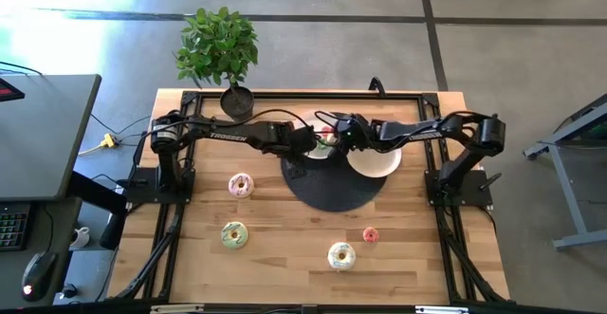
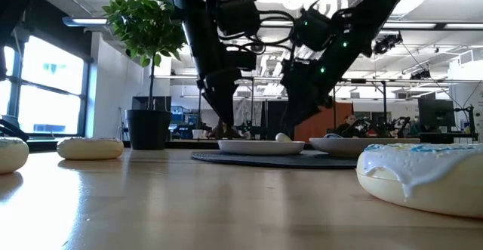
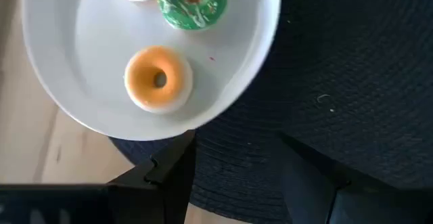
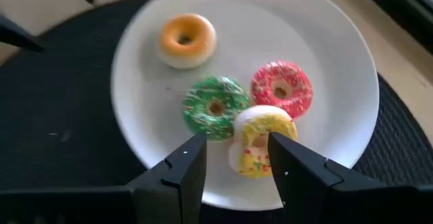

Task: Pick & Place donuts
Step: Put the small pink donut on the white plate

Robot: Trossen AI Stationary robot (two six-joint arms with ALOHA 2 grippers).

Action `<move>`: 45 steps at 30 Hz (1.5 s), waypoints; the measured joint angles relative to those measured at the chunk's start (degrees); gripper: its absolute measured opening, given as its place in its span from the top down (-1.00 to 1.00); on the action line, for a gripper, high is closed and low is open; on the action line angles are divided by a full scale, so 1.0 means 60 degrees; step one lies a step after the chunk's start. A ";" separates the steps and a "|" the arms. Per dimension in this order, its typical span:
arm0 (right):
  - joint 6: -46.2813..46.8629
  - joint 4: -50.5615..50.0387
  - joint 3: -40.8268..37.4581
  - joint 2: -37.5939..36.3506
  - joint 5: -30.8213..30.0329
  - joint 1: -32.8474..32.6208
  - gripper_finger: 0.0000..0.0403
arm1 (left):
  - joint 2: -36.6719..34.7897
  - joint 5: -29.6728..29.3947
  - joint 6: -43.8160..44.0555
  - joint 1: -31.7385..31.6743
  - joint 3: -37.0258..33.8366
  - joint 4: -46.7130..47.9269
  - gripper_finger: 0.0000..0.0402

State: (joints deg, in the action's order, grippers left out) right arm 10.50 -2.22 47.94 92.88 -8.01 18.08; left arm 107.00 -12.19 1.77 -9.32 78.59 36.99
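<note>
A white plate [image 4: 338,68] on the black round mat holds an orange donut [image 4: 187,40], a green sprinkled one [image 4: 215,107], a red one [image 4: 282,88] and a yellow one [image 4: 260,139], which lies tilted against its neighbours. My right gripper [image 4: 237,149] is open just above the yellow donut, a finger on either side. My left gripper [image 3: 240,153] is open and empty over the mat beside this plate [image 3: 81,41]. In the high view both grippers [image 1: 311,145] [image 1: 334,136] meet over it. My right gripper: one finger [image 4: 298,170] overlaps the yellow donut's edge [image 4: 287,132] in the wrist view, and I cannot tell whether it touches. The other finger stands clear of it. The donut rests on the plate.
A second white plate [image 1: 377,160] sits on the mat's right part. On the bare wood nearer me lie a pink donut [image 1: 241,185], a green one [image 1: 233,234], a pale yellow one [image 1: 341,255] and a small red one [image 1: 370,235]. A potted plant [image 1: 220,53] stands at the far edge.
</note>
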 joint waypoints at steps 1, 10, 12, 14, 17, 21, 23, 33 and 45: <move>0.0025 -0.0090 0.0000 -0.0132 0.0002 -0.0063 0.21 | 0.0000 0.0019 0.0003 -0.0004 0.0000 0.0000 0.06; 0.1373 -0.3035 0.0018 -0.2251 0.0771 -0.1889 0.15 | -0.0004 0.2133 0.0268 0.0000 0.0000 -0.0006 0.06; 0.2139 -0.4029 0.0018 -0.2414 0.0782 -0.2802 0.17 | -0.0004 0.2537 0.0263 0.0004 0.0000 -0.0077 0.06; 0.3088 -0.4773 0.0012 -0.2411 0.0819 -0.3837 0.18 | -0.0004 0.2651 0.0261 0.0001 0.0000 -0.0147 0.06; 0.4289 -0.5041 0.0011 -0.2089 0.0931 -0.5380 0.18 | -0.0004 0.2633 0.0249 -0.0001 0.0000 -0.0254 0.06; 0.5378 -0.4728 0.0004 -0.1467 0.0870 -0.6855 0.18 | -0.0004 0.2623 0.0250 -0.0004 0.0000 -0.0285 0.06; 0.5904 -0.4732 0.0004 -0.1189 0.0711 -0.7272 0.18 | -0.0004 0.2670 0.0254 0.0017 0.0000 -0.0487 0.06; 0.6849 -0.4747 0.0018 0.0024 0.0724 -0.7788 0.18 | -0.0004 0.4151 -0.0075 0.0378 0.0000 -0.2384 0.06; 0.6990 -0.4843 -0.0011 -0.0466 0.1237 -0.7747 0.30 | -0.0004 0.3801 -0.0008 0.0372 0.0000 -0.2430 0.06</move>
State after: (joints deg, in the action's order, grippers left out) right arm 52.44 -31.28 47.88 90.09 -0.59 -28.40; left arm 106.98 10.62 1.72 -7.09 78.59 22.41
